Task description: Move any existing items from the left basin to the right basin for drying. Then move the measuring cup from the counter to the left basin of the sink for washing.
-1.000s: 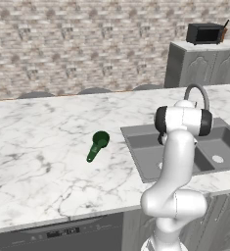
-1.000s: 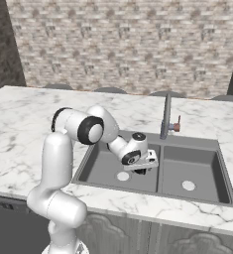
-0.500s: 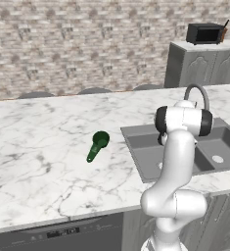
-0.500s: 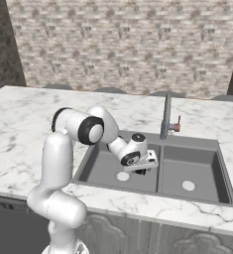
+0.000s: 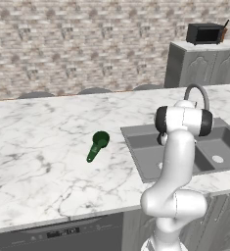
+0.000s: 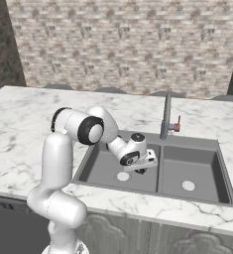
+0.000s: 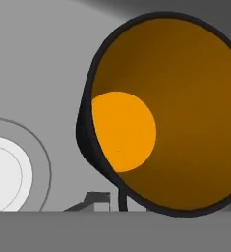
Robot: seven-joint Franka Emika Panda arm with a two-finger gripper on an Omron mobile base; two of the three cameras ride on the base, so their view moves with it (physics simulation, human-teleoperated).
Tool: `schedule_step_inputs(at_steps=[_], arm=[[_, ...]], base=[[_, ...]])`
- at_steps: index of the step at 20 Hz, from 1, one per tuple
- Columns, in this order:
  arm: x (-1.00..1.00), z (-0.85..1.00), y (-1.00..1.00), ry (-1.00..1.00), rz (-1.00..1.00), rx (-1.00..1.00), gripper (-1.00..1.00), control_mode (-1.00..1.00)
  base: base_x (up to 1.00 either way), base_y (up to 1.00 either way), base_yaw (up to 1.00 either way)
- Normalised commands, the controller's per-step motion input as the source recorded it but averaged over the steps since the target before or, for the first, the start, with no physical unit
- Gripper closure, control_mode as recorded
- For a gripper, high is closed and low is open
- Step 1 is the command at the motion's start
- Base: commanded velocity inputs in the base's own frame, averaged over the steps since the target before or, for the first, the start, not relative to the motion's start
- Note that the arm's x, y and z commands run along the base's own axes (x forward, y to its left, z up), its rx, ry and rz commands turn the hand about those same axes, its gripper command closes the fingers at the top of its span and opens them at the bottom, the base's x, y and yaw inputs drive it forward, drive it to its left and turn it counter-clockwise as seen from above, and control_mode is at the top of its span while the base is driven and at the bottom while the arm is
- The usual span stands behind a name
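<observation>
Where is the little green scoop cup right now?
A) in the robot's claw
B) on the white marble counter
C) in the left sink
B: the small dark green plastic measuring cup lies on the white marble counter, left of the grey double sink.

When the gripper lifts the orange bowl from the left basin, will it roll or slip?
The orange bowl looks rigid, with a thin black rim, so probably light. Its round, smooth wall may slip or roll if released on the left basin floor.
</observation>
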Motion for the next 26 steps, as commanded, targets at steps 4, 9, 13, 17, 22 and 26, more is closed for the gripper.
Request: schedule_step_inputs(at_steps=[4,9,13,17,22,26], arm=[[0.00,-0.01,0.03,0.00,0.03,0.00,1.00,-1.00],[0.00,0.00,0.03,0.00,0.00,0.00,1.00,-1.00],[-0.13,0.17,0.00,-0.03,0.00,0.00,1.00,-1.00],[-0.21,0.42,0.00,-0.07,0.01,0.00,1.00,-1.00],[-0.18,0.49,0.06,-0.04,0.01,0.00,1.00,-1.00],[-0.20,0.61,0.12,-0.01,0.00,-0.03,1.00,-1.00]], base=[[0.00,0.00,0.00],[0.00,0.00,0.00],[0.00,0.00,0.00],[0.00,0.00,0.00],[0.00,0.00,0.00],[0.00,0.00,0.00]])
